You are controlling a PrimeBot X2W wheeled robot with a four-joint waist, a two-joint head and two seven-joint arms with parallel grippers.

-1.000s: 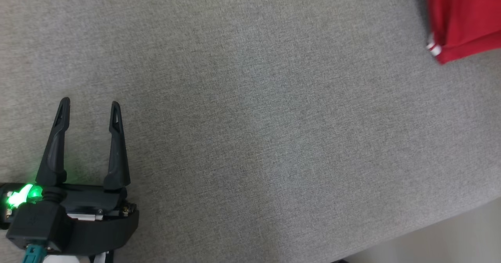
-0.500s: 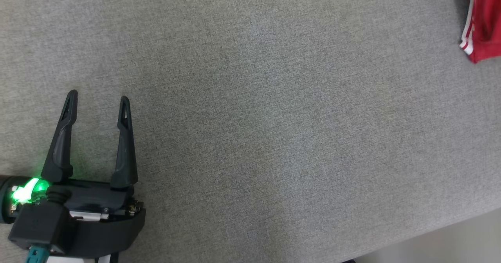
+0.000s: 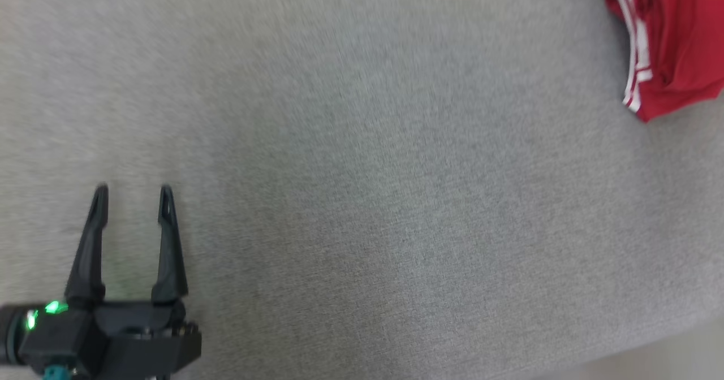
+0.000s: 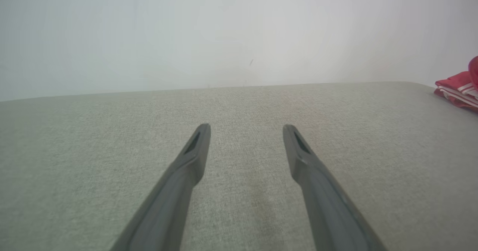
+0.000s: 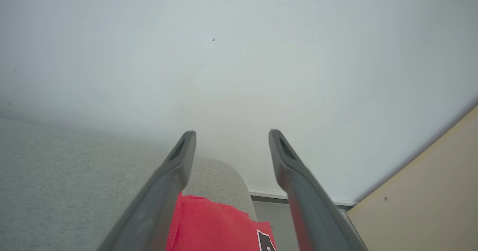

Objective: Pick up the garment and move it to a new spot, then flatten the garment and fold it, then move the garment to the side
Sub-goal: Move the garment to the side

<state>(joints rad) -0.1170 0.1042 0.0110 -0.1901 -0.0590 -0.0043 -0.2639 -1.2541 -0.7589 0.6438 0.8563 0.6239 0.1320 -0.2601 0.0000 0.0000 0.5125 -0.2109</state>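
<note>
The red garment (image 3: 673, 40), trimmed with white stripes, lies folded at the far right of the grey fabric surface (image 3: 362, 188) in the head view. It also appears at the right edge of the left wrist view as a folded red garment (image 4: 457, 92). My left gripper (image 3: 133, 196) stands open at the lower left, far from the cloth, with nothing between its fingers. In the right wrist view my right gripper (image 5: 231, 135) is open above the red garment (image 5: 213, 225), which lies below its fingers and apart from them.
A pale wall (image 5: 239, 56) rises behind the grey surface. A tan board (image 5: 429, 198) and a strip of floor (image 5: 269, 210) lie past the surface's rounded corner at the right. The surface's near edge (image 3: 650, 352) runs along the lower right of the head view.
The head camera has shifted, so the garment and left gripper sit elsewhere in frame. The garment now lies bunched on the surface, showing its striped edge. My left gripper stays open.
</note>
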